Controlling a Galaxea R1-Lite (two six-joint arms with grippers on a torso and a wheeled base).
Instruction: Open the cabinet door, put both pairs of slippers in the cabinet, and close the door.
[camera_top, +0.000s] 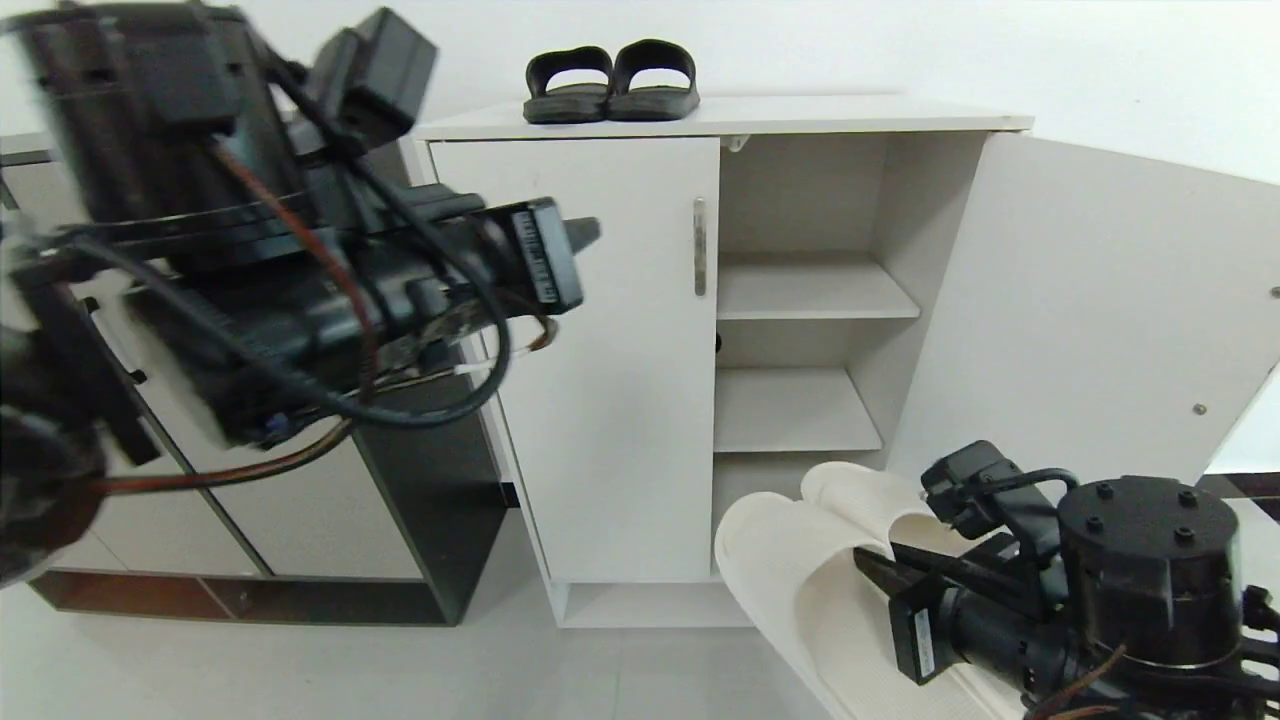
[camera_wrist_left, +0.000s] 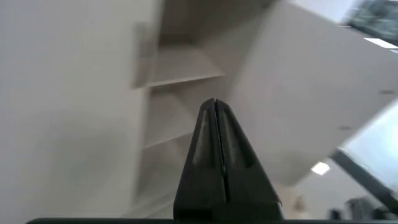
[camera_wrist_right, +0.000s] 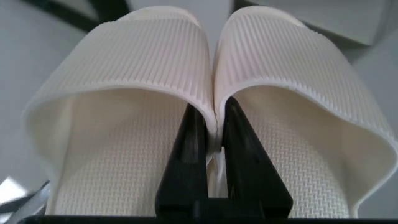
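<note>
Closest to us, the left gripper (camera_top: 583, 234) hangs raised in front of the cabinet's closed left door (camera_top: 610, 400). In the left wrist view its fingers (camera_wrist_left: 205, 134) are pressed flat together with nothing between them.

Lower down, the right gripper (camera_top: 872, 563) is clamped on the pair of white slippers (camera_top: 800, 560). Its fingers (camera_wrist_right: 189, 140) pinch the two inner strap edges together, so the slippers (camera_wrist_right: 155, 74) sit side by side. Their long axis runs away from the gripper towards the open side of the cabinet, and the toes appear to point at its lowest compartment, though we cannot tell whether they touch it.

The right door (camera_top: 1090, 300) stands wide open, showing two bare shelves (camera_top: 810, 290).

The pair of black slippers (camera_top: 610, 85) rests side by side on the cabinet top (camera_top: 850, 112), strap openings facing us, long axis running front to back.

A dark-framed cabinet (camera_top: 430, 500) stands just beside, on the left.
</note>
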